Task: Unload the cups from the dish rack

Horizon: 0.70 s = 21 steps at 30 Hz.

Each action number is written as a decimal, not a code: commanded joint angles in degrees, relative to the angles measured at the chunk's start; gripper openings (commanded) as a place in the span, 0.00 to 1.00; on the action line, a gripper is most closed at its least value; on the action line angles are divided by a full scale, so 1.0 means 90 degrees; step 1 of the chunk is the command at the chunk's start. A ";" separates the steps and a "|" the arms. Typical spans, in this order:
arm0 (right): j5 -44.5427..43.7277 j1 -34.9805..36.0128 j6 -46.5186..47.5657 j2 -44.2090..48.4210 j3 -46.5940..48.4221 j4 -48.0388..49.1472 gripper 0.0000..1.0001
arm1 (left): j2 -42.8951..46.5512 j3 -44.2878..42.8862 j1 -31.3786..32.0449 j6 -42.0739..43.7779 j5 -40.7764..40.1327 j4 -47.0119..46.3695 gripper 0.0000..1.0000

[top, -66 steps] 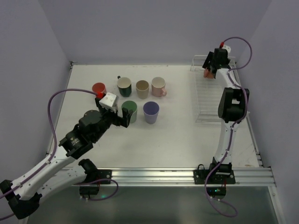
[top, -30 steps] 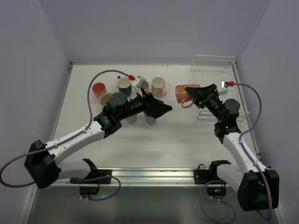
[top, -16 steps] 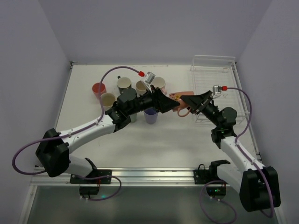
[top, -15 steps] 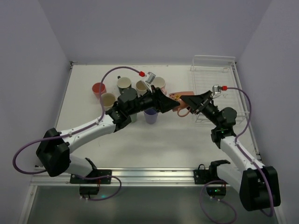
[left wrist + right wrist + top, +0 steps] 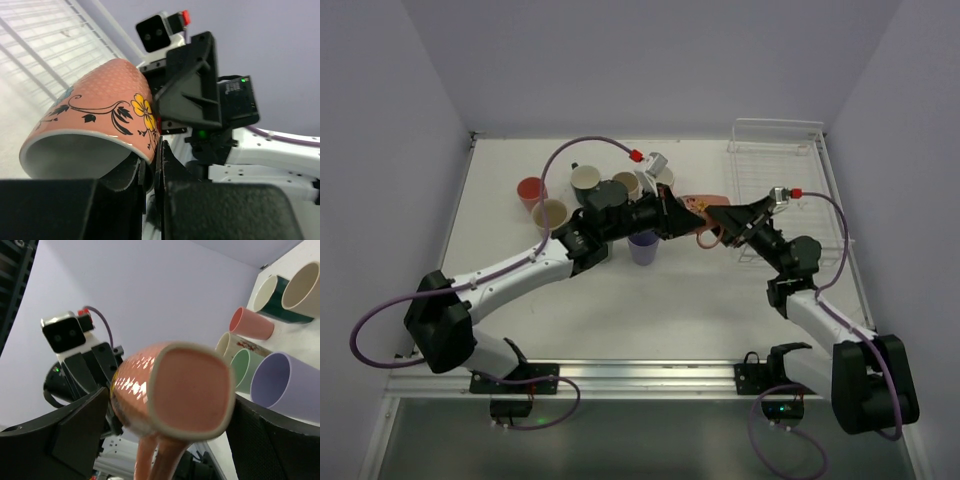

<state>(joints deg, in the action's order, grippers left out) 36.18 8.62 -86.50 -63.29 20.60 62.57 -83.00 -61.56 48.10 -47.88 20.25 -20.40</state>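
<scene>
Top external view is showing both arms reaching toward each other over the table (image 5: 720, 290), with the salmon mug (image 5: 698, 207) hanging in the air between them, just left of the dish rack (image 5: 770, 165) and outside it; the left gripper (image 5: 680, 217) is meeting the mug from the left and the right gripper (image 5: 724, 222) from the right, but from this height neither grip is readable.

Left wrist view is filling that in: the left fingers (image 5: 120, 205) are lying almost together, pinching the mug's rim wall, one inside the mouth and one on the flowered outside; the right gripper's black body is sitting just behind the mug, and the rack's white wires are running off at upper left.

Right wrist view is facing the mug's base instead, handle pointing down; the right fingers (image 5: 75, 430) are opening wide on either flank of the body, releasing it. Only this view is catching the light green cup (image 5: 245, 371), tucked between the cream cup (image 5: 226, 345) and the lavender cup (image 5: 286, 385), where the left arm is blocking the overhead view; the red cup (image 5: 252, 322), dark green cup (image 5: 272, 302) and tan cup (image 5: 302, 287) are standing on the table beyond.
</scene>
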 commanded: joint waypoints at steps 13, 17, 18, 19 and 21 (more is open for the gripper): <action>-0.3148 0.0155 0.4375 0.3163 0.1471 -0.7709 0.99 | -0.1255 -0.3910 0.0193 0.3015 -0.1673 0.5195 0.00; -0.3678 0.0155 0.4504 0.4021 0.1208 -0.8493 0.99 | -0.1987 -0.4828 0.0291 0.3259 -0.1927 0.6082 0.00; -0.3756 0.0155 0.4504 0.4198 0.1130 -0.8591 0.99 | -0.2404 -0.5081 0.0358 0.3346 -0.1957 0.6288 0.00; -0.3824 0.0155 0.4513 0.4364 0.1003 -0.8815 0.99 | -0.2582 -0.5558 0.0398 0.3395 -0.2063 0.6493 0.00; -0.4010 0.0155 0.4562 0.4822 0.0915 -0.9021 0.99 | -0.3176 -0.6029 0.0582 0.3551 -0.2210 0.7002 0.00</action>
<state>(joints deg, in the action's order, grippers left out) 6.50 10.02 -48.88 -23.88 30.30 -9.32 -107.48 -107.59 51.07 -20.60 3.40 36.38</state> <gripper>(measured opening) 0.990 0.107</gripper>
